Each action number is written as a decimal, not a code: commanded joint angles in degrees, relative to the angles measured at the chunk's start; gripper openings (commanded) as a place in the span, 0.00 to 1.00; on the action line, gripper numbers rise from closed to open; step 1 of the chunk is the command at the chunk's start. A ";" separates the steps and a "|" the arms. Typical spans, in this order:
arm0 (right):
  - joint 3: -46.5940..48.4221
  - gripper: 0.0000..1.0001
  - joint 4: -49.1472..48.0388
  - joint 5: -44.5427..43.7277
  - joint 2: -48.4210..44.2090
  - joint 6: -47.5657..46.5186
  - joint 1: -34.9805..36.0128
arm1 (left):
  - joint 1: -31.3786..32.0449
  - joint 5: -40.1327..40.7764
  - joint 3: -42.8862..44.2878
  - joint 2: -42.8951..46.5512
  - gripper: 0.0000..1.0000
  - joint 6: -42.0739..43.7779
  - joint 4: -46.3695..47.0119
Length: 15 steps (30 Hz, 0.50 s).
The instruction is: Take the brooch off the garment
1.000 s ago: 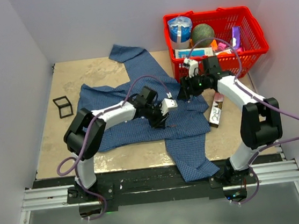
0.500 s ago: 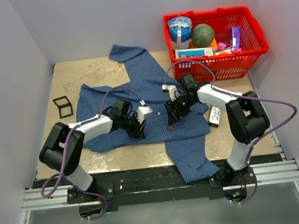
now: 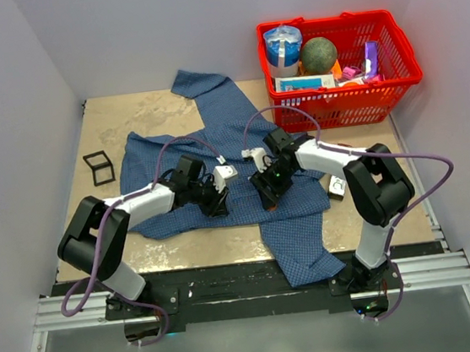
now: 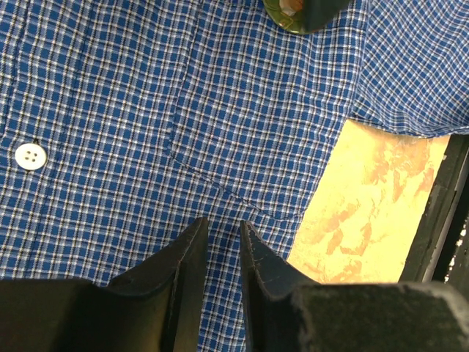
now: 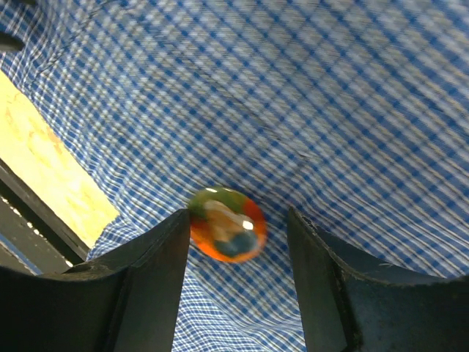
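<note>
Early in the job, by the look of it; nothing detached yet. Spread flat on the tan mottled surface (image 3: 118,119), a blue fine-checked long-sleeved button-up shirt (image 3: 224,118). Still pinned on its front panel, toward 5 o'clock of the cloth in the top view, a small glossy orange-brown round brooch (image 5: 227,224), flecked with green and pale patches in the right wrist view.

Down over it, the right end effector (image 5: 236,220): part-open, one dark finger at 9 o'clock of the brooch and the other at 3 o'clock, both just beside it, neither clearly touching. Holding nothing.

At 9 o'clock of that one in the top view, the left end effector (image 4: 221,231): parted by only a thin slit, tips low over the cloth below the pocket's pointed seam. Gripping nothing that can be made out; impossible to say whether pressing the shirt down. From its wrist view, brooch up at 12 to 1 o'clock, half hidden behind a dark finger of the other arm; small white four-hole button (image 4: 30,155) at 9 o'clock.

Done, judging from this: approach and straddling. Left to do: closing on the brooch, working its pin out of the fabric while keeping the shirt down, lifting it clear.

Well apart at 1 o'clock, a red plastic basket (image 3: 354,105) of odds and ends, not involved.
</note>
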<state>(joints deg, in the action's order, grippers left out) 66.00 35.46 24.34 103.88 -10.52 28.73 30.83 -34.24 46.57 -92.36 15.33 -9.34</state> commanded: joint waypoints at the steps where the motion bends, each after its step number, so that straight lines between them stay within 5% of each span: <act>1: -0.61 0.57 0.57 -2.10 0.10 0.33 2.47 | -0.42 0.49 -0.16 1.65 0.29 0.31 1.35; 10: 2.64 0.40 5.31 -4.47 -1.30 -1.34 2.73 | -1.12 0.84 1.77 0.25 0.29 0.93 -0.85; 15: 3.79 0.21 6.46 -4.65 -2.80 -2.48 2.73 | -1.04 0.40 3.35 -1.33 0.29 1.28 -1.11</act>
<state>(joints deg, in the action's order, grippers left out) 67.31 39.77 21.21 103.83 -11.64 31.55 30.13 -33.19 47.05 -92.60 15.62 -10.59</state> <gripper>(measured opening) 0.288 0.289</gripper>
